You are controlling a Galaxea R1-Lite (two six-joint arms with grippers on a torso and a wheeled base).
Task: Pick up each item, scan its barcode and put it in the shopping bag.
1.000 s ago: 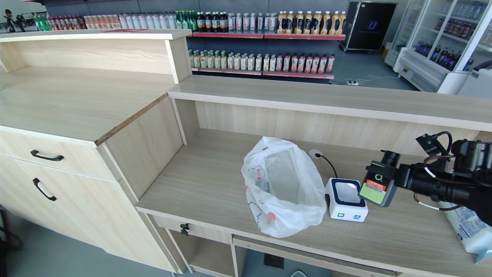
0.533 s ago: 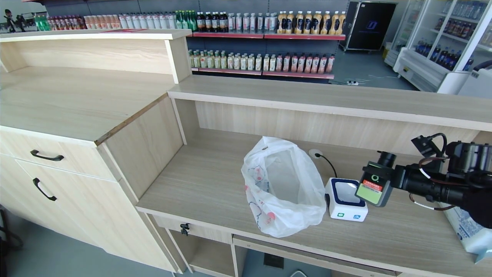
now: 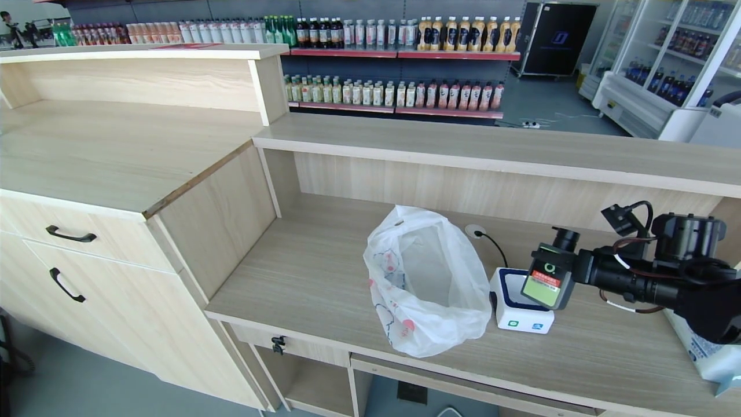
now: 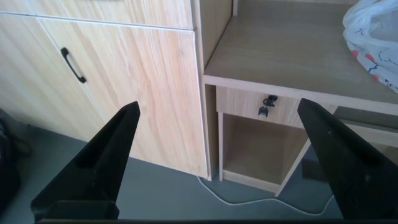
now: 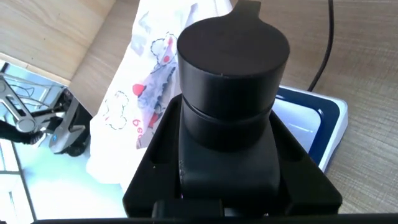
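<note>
One shopping bag [image 3: 428, 284], white and thin with red and blue print, stands open-mouthed on the table [image 3: 324, 272]; just beside it, on its right, sits one scanner [image 3: 517, 306], a white box with a dark-rimmed window, its one black cable [image 3: 492, 244] running to a round port in the table behind; one dark bottle [image 3: 547, 278] with a black cap and a green and red label hangs tilted over the scanner's right part, off the table, in the right gripper [image 3: 573, 271], whose jaws are clamped on it; one white and blue packet [image 3: 707, 352] lies at the table's far right, cut off by the edge and partly behind the arm.

The left gripper [image 4: 219, 109] is held well above the table's height, facing the cabinet front, its two jaws wide apart with nothing between them.

No barcode can be made out on the bottle; what lies inside the bag is hard to tell through the plastic; in the right wrist view the bottle covers most of the scanner's window.
</note>
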